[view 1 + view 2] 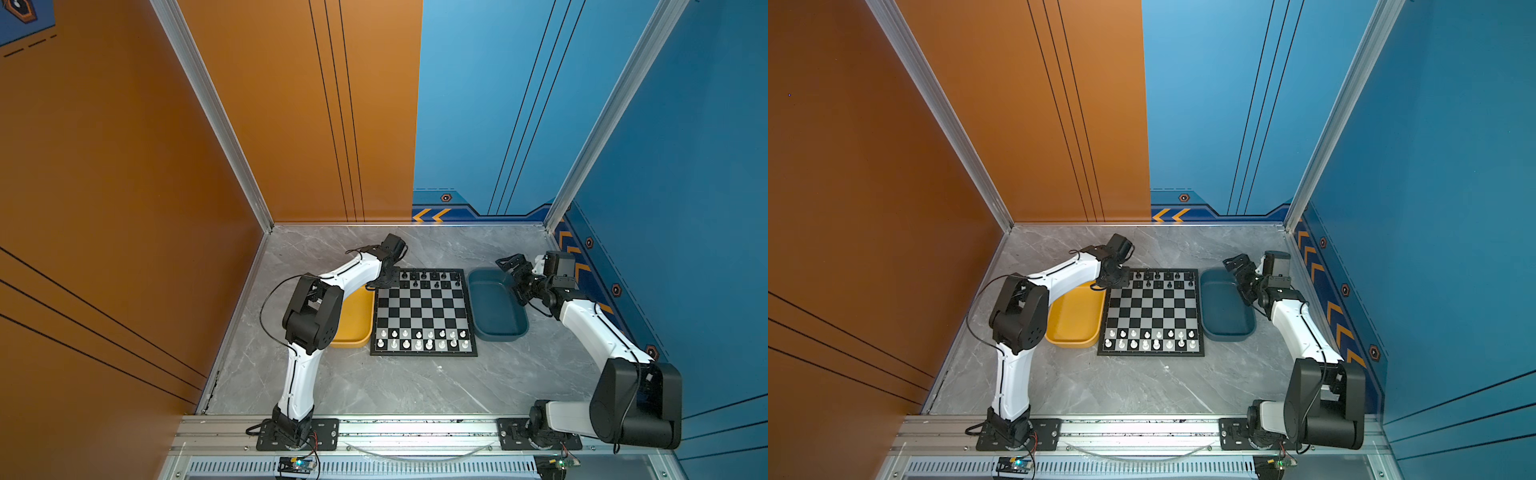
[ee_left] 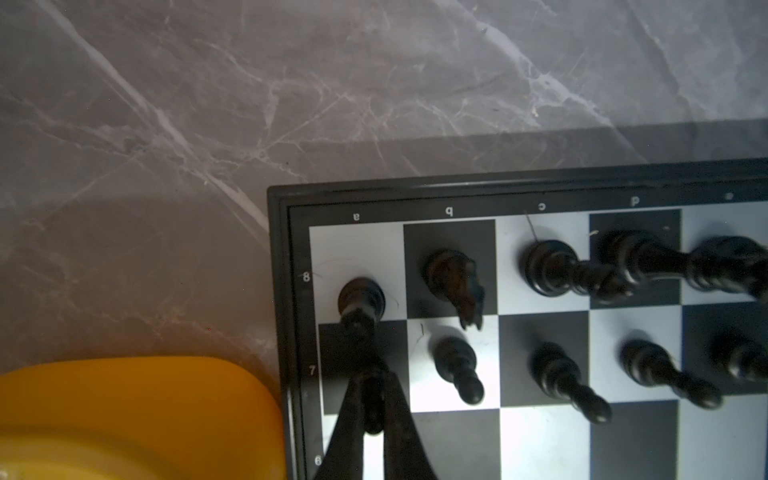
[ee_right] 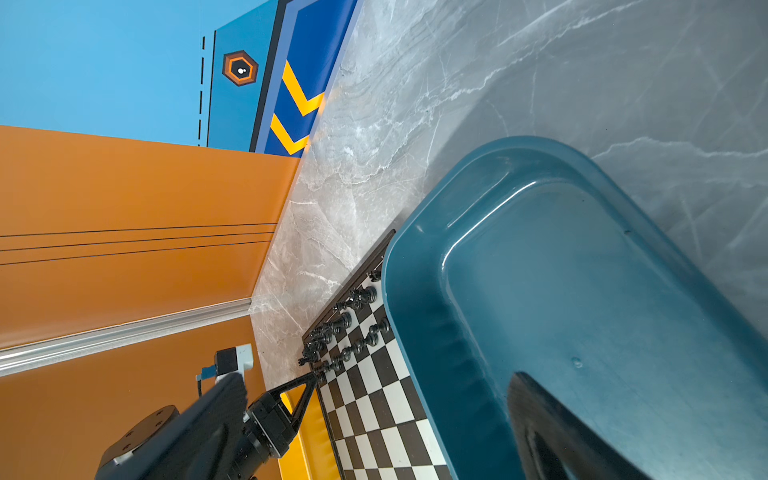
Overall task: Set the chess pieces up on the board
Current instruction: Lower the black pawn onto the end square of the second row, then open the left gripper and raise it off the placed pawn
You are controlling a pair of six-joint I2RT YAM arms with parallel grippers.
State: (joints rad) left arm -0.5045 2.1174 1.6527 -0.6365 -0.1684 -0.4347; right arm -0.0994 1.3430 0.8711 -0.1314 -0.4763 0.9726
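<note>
Corner business first: my left pincer [image 2: 371, 376] reaches over the far left corner of the board [image 1: 424, 307] and is clenched. In the left wrist view a small dark pawn [image 2: 372, 409] looks pinched between its tips, over the dark square at file a, rank 7. Black on black hides the pawn's foot, so I cannot tell whether it touches the square. Just beyond my tips a rook [image 2: 360, 297] stands upright on the corner square. A knight [image 2: 453, 278] and a bishop [image 2: 552, 270] stand next along that far row, and more pawns [image 2: 457, 361] stand in the row in front of them. In both top views the black chess pieces [image 1: 434, 276] fill the two far rows and the white chessmen [image 1: 419, 338] the two near rows, with bare checks between. A yellow tray [image 1: 355, 324] lies on the worktop [image 1: 415, 382] just beside the board's left edge, partly under my left arm. A dark blue tray [image 1: 496, 307] lies just beside the right edge. My right pincer [image 1: 506, 263] hangs above the far end of the blue tray, well apart from the board. Both of its fingers [image 3: 540, 415] show in the right wrist view, wide apart, so I can tell that it is released and empty.
</note>
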